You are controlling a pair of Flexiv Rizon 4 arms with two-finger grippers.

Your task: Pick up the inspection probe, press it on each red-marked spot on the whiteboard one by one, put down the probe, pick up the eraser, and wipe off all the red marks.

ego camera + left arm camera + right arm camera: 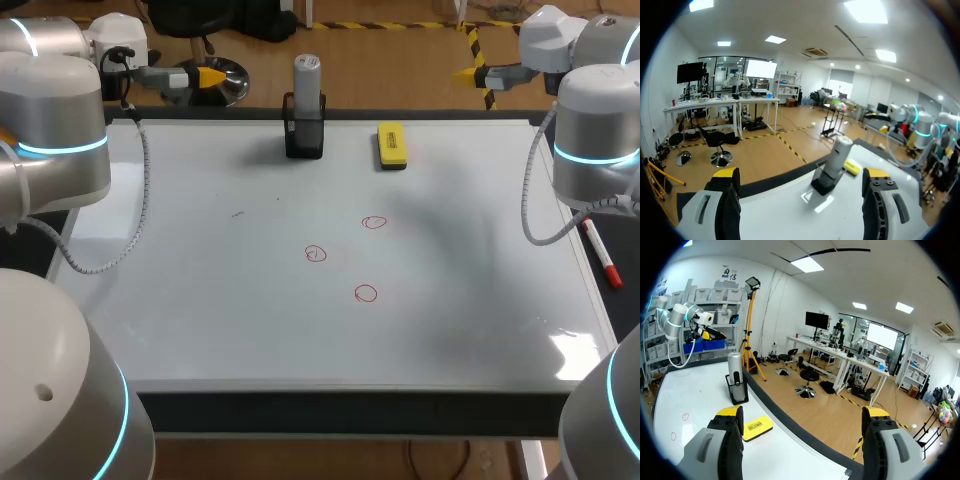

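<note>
1. Nearest, mid-whiteboard [200, 300]: three red marks [366, 293], all unwiped, well apart from either tool.
2. Farther back, along the far edge: inspection probe [307, 78] upright in a black holder [304, 135], long axis vertical; eraser [392, 145] lying flat near it, on the right arm's side.
3. Farthest, out past the counter's far corners: left fingers [725, 205] spread wide, holding nothing, probe ahead and a little off toward one finger; right fingers [725, 445] likewise released and empty, eraser ahead, probe beyond it.
4. Judged nearer the probe: left fingers. Probably calls for a level approach, closing across the upright shaft above the holder's rim.
</note>
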